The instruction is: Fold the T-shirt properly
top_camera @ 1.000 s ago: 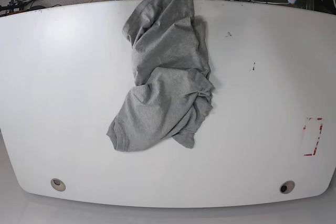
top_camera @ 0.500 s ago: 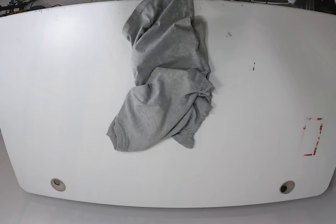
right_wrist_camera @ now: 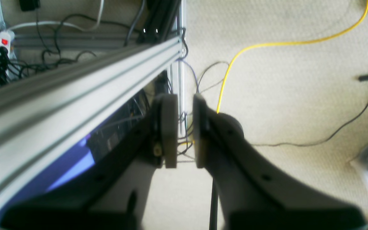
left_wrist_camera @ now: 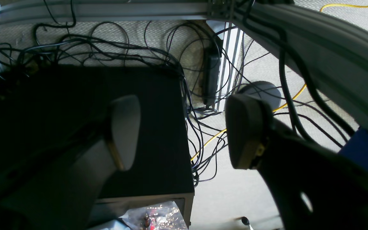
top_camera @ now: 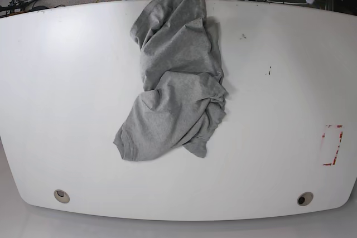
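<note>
The light grey T-shirt [top_camera: 178,87] lies crumpled in a long heap on the white table [top_camera: 67,82], running from the far edge down to the middle. A sleeve or hem corner points to the lower left. No lettering shows. Both grippers show in part at the far edge in the base view. In the left wrist view my left gripper [left_wrist_camera: 184,134] is open and empty, off the table, above the floor and cables. In the right wrist view my right gripper [right_wrist_camera: 185,134] has its fingers almost together with nothing between them, above carpet beside an aluminium rail [right_wrist_camera: 75,83].
A red tape rectangle [top_camera: 332,145] marks the table's right side. Two round holes [top_camera: 61,195] [top_camera: 304,198] sit near the front edge. A black box [left_wrist_camera: 75,111] and tangled cables lie under the left gripper. A yellow cable [right_wrist_camera: 267,44] crosses the carpet.
The T-shirt has not moved. The arm parts at the table's far edge have shifted slightly.
</note>
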Motion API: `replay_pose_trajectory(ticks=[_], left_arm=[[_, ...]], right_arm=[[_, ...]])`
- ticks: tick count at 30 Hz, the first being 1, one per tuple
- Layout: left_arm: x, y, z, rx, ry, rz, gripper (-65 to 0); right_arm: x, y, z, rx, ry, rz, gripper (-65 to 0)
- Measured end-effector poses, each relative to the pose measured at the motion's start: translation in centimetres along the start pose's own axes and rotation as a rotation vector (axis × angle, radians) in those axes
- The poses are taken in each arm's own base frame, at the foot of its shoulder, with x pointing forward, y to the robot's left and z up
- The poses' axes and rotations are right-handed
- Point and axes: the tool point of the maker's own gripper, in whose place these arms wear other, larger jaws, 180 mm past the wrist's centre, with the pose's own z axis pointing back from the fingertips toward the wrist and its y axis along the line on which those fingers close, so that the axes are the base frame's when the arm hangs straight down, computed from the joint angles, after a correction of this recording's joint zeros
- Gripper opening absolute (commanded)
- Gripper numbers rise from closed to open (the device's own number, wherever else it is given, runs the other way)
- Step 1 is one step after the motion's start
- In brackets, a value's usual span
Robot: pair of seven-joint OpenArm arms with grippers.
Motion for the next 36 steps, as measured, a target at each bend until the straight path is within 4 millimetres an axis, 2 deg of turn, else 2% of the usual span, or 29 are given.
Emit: replay_pose_trajectory(ticks=[4,8,11,17,21,27,36], left_arm=[[-0.4,0.1,0.0,0.001,-0.005,0.001,-26.1],[-0.6,0.3,0.3,0.005,-0.085,0.006,-26.1],[-1.5,0.3,0.4,0.006,-0.116,0.007,-26.1],[-2.9,0.6,0.9,0.012,-0.159,0.009,-26.1],[-3.7,0.9,1.6,0.019,-0.212,-0.001,-26.1],[-4.6,1.7,4.2,0.039,-0.290,-0.054,-26.1],[-4.2,1.8,10.2,0.056,-0.448,-0.139,-26.1]], right_arm=[[-0.3,0.0,0.0,0.001,0.005,-0.001,-57.5],[-0.7,-0.1,0.1,-0.002,0.007,-0.001,-57.7],[-1.4,-0.3,0.4,-0.009,-0.002,0.001,-57.7],[-3.9,-0.1,1.6,-0.023,-0.015,0.008,-57.7],[-4.9,0.7,2.6,-0.020,-0.039,0.016,-57.7],[-5.3,1.1,4.7,-0.044,-0.098,0.043,-57.7],[-6.5,1.4,8.9,-0.079,-0.161,0.086,-57.7]])
